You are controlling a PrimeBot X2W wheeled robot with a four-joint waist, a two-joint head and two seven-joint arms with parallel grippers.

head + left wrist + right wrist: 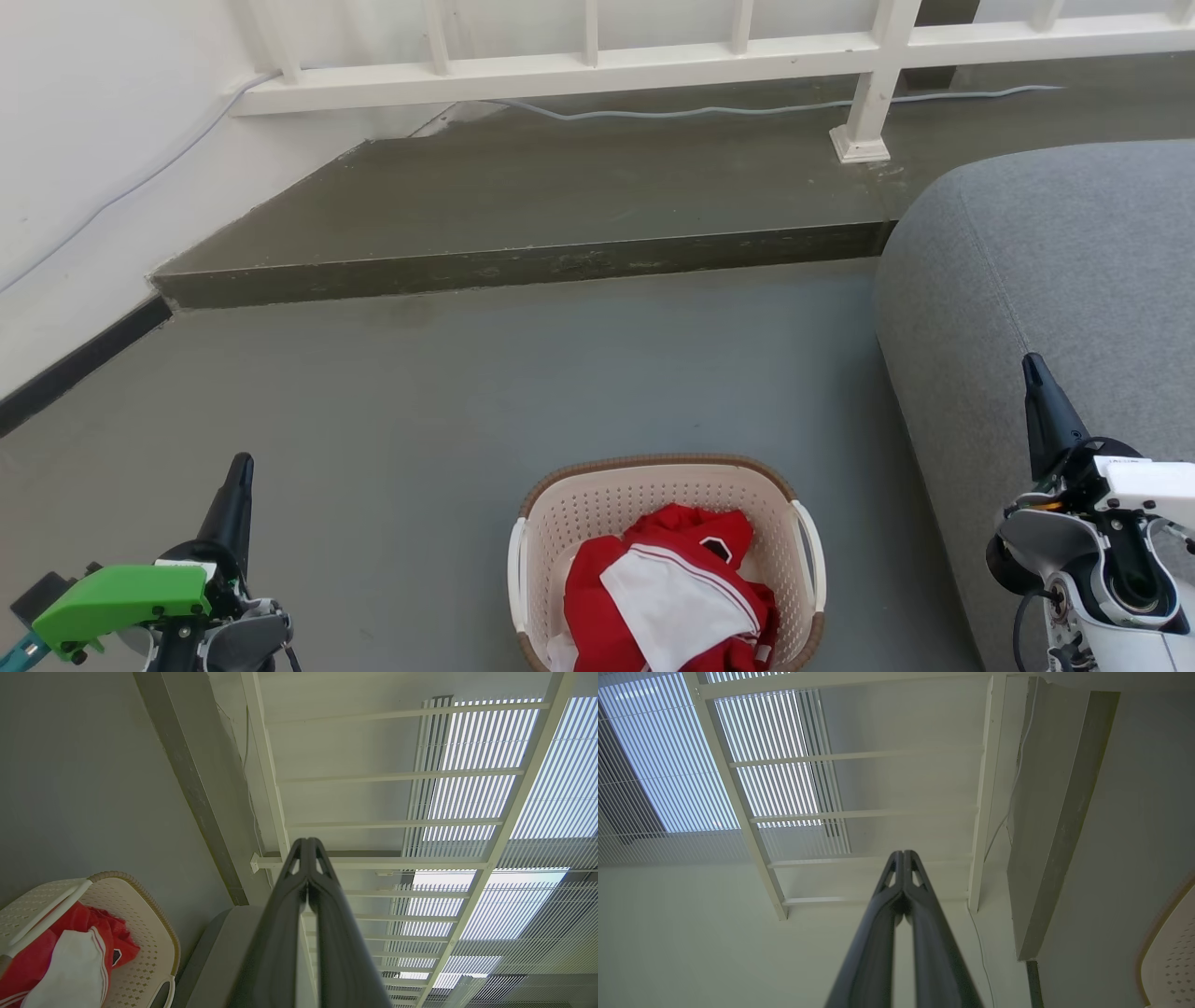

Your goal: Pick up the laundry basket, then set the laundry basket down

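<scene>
The laundry basket (pixel 653 485) stands on the grey floor at the bottom centre of the head view, cream perforated plastic with a brown rim and white side handles. Red and white clothes (pixel 672 597) lie inside it. My left gripper (pixel 241 467) is at the lower left, well apart from the basket, its fingers pressed together with nothing between them. My right gripper (pixel 1032 366) is at the lower right over the sofa edge, also shut and empty. The basket (pixel 140 933) shows at the left wrist view's lower left. A sliver of the basket (pixel 1174 956) shows at the right wrist view's right edge.
A grey sofa (pixel 1046 280) stands right of the basket. A raised concrete step (pixel 523 266) crosses the floor ahead, with a white railing (pixel 597 70) and a grey cable (pixel 747 110) behind it. A white wall (pixel 84 187) closes the left side.
</scene>
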